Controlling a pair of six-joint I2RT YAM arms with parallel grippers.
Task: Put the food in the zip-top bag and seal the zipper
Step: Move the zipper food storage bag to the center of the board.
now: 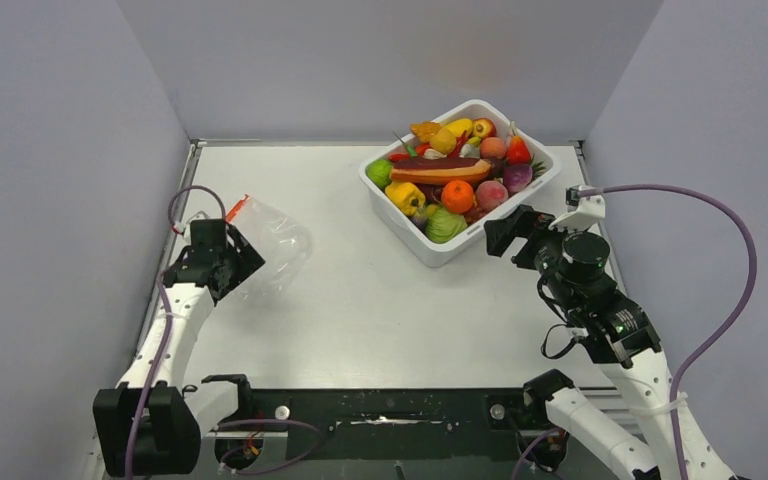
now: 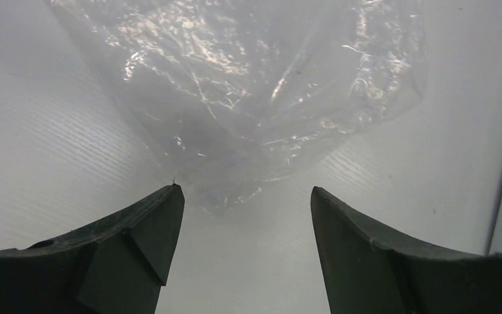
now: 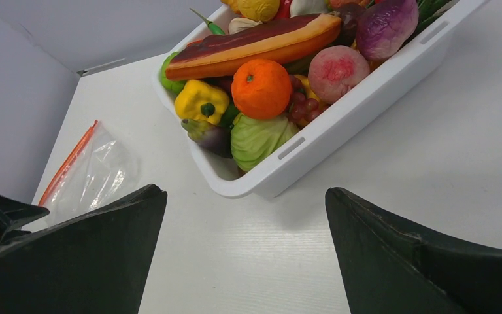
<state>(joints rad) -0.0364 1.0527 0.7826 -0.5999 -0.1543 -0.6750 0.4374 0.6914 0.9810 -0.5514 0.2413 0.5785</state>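
The food fills a white tub (image 1: 430, 252) at the back right: an orange ball (image 1: 457, 195), a long orange-red sausage shape (image 1: 442, 170), a yellow pepper (image 1: 405, 195), and green and purple pieces. The clear zip-top bag (image 1: 275, 245) lies flat and empty on the left, with its red-orange zipper (image 1: 237, 208) at its far left edge. My left gripper (image 1: 245, 262) is open, just short of the bag's near edge (image 2: 235, 131). My right gripper (image 1: 495, 235) is open and empty, just in front of the tub's near corner (image 3: 255, 186).
The right wrist view shows the orange ball (image 3: 261, 88), the yellow pepper (image 3: 200, 101), a green cabbage (image 3: 258, 137) and the bag (image 3: 95, 173) with its zipper (image 3: 68, 163). Grey walls close in the white table on three sides.
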